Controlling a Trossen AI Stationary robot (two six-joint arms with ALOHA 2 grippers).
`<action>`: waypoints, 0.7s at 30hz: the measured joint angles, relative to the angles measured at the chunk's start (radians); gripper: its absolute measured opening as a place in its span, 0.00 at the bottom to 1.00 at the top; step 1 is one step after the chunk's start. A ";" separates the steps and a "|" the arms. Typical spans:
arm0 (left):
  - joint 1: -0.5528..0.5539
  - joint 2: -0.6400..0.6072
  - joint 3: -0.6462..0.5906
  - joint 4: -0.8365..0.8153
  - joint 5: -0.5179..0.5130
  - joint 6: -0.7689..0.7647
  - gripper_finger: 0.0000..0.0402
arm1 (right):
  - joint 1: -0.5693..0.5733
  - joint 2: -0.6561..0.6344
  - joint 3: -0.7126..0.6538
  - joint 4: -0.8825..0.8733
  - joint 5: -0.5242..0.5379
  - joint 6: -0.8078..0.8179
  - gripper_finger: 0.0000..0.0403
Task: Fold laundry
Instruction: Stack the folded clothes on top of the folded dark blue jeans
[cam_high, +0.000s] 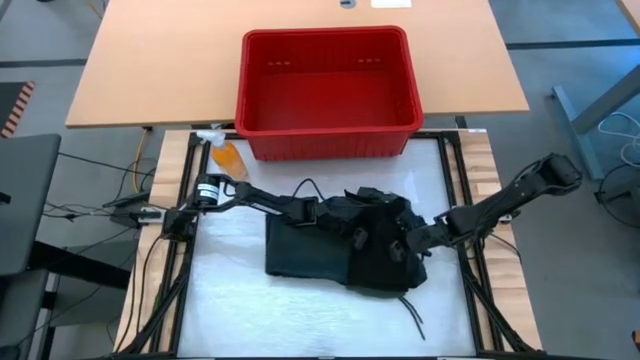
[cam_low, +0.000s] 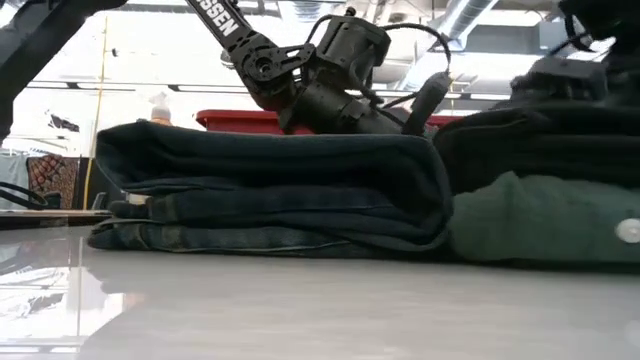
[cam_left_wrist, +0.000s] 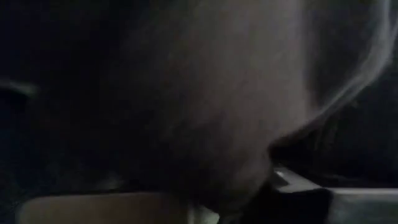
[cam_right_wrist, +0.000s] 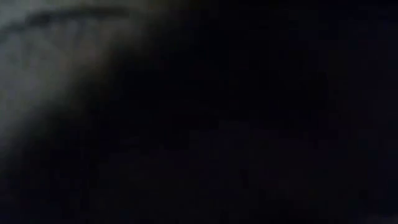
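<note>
Two arms over the worktop (cam_high: 230, 300), one from each side. One red basket (cam_high: 328, 92) at the back. One orange spray bottle (cam_high: 226, 155) beside its corner. One heap of laundry (cam_high: 345, 240): the low view gives one folded dark denim piece (cam_low: 270, 195), one green piece (cam_low: 540, 220) with one white button (cam_low: 627, 230), and black cloth on top, count unclear.

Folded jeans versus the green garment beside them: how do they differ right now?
The folded jeans are dark blue denim, stacked in flat layers; the green garment is a softer green lump bearing a pale button. The jeans lie uncovered, while black cloth is piled over the green garment. Both rest on the white table.
</note>
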 joint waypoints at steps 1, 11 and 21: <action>0.000 -0.001 0.010 0.001 0.004 0.011 0.12 | 0.000 -0.021 0.018 -0.051 0.000 -0.009 0.14; 0.020 -0.094 0.055 0.014 0.032 0.101 0.13 | 0.032 -0.174 0.268 -0.471 0.114 -0.143 0.14; 0.023 -0.223 0.056 -0.005 0.046 0.167 0.15 | -0.005 -0.150 0.464 -0.581 0.151 -0.288 0.14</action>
